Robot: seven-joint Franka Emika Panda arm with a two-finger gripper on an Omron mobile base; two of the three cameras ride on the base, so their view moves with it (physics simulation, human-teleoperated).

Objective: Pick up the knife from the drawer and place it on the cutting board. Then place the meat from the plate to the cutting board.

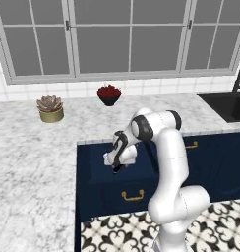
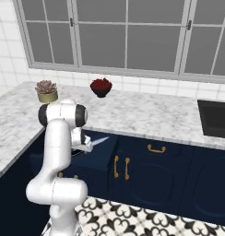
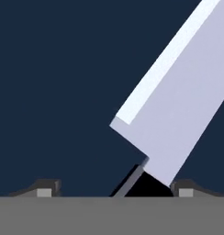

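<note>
Hand view: one knife point(image 3: 178, 105) between spread end effector point(image 3: 116, 188) fingertips, one drawer point(image 3: 54, 82) beneath.

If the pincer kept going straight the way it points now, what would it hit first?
Most likely the knife: its black handle sits between the fingertips of the pincer, with the drawer floor behind. Depth is uncertain.

White arm point(image 1: 171, 162), dark joints

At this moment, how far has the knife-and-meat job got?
Done: the drawer stands pulled out. In hand: the gripper is down in it, jaws apart either side of the knife at its black handle, with no grip evident yet. Left: lifting the knife, setting it on the cutting board, then moving the meat over from the plate.
</note>
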